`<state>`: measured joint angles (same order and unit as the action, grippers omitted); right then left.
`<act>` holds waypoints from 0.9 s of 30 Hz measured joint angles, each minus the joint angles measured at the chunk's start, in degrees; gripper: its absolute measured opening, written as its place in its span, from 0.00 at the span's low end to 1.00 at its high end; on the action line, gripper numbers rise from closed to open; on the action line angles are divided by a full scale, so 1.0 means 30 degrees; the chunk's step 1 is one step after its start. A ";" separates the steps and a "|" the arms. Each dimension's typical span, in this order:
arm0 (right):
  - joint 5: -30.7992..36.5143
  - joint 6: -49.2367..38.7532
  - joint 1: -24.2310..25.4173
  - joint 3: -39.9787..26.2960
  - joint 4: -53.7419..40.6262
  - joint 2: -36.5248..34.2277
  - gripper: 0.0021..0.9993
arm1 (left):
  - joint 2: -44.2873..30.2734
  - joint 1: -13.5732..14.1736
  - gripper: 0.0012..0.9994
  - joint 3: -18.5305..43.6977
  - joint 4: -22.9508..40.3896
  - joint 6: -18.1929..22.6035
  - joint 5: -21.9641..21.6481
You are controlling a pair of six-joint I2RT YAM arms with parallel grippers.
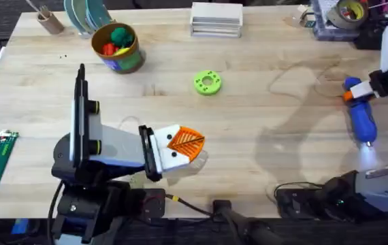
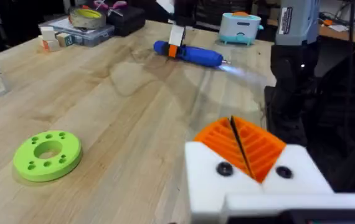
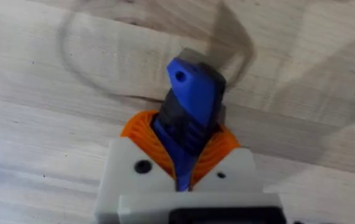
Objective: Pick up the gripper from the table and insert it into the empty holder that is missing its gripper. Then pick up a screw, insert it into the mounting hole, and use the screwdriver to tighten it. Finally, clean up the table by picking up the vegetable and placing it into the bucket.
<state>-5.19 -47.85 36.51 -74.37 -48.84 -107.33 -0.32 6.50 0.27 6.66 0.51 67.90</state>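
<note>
Screwdriver [image 1: 361, 112] in blue is held above the table [image 1: 262, 136] at the right, its thin bit end lit by a pale glow on the wood. The right claw [image 3: 184, 163] is closed on it near its rear end, orange ribbed pads [image 3: 141, 134] pressed on either side of the blue body, the butt end sticking out beyond the fingers. It looks light, rigid and smooth, so it may roll or swivel in the pads; a grip nearer the middle of the barrel would likely steady the bit better than this one by the tail.

The left claw [image 1: 184, 144] rests low over the table with its two orange tips shut against each other and nothing between them. Ahead of it and a little to one side sits a green ring-shaped disc with holes [image 1: 207, 82], well apart from it. Farther beyond, the bucket [image 1: 118, 47] with the yellow-orange rim already holds red and green soft pieces.

Between the two claws the wood is bare, so nothing blocks a move of the screwdriver toward the left claw. A roll of tape [image 1: 350, 12] and a grey tray lie beyond the right claw, clear of it. No loose screw can be made out.
</note>
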 joint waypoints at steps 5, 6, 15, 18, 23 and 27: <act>0.0000 0.0006 0.0000 0.0000 0.0000 0.0000 0.08 | 0.0000 0.0000 0.01 0.0000 0.0007 0.0001 0.0000; 0.0000 0.0006 0.0000 0.0000 0.0000 0.0000 0.08 | 0.0007 0.0000 0.01 0.0000 0.0007 0.0001 0.0000; 0.0000 0.0006 0.0000 0.0000 -0.0015 0.0000 0.08 | 0.0000 0.0000 0.01 0.0000 0.0006 0.0001 0.0000; 0.0000 0.0004 0.0000 0.0000 -0.0040 0.0044 0.08 | 0.0002 0.0000 0.01 0.0000 0.0005 -0.0001 0.0000; -0.0022 0.0012 -0.0034 -0.0018 -0.0242 0.1232 0.08 | 0.0002 0.0000 0.01 0.0000 0.0000 0.0001 0.0000; -0.0007 0.0013 -0.0350 -0.0311 -0.0311 0.2893 0.08 | 0.0000 0.0000 0.01 0.0000 0.0000 0.0001 0.0000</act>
<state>-5.21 -47.81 35.46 -75.30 -49.77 -98.65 -0.32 6.50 0.27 6.66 0.51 67.90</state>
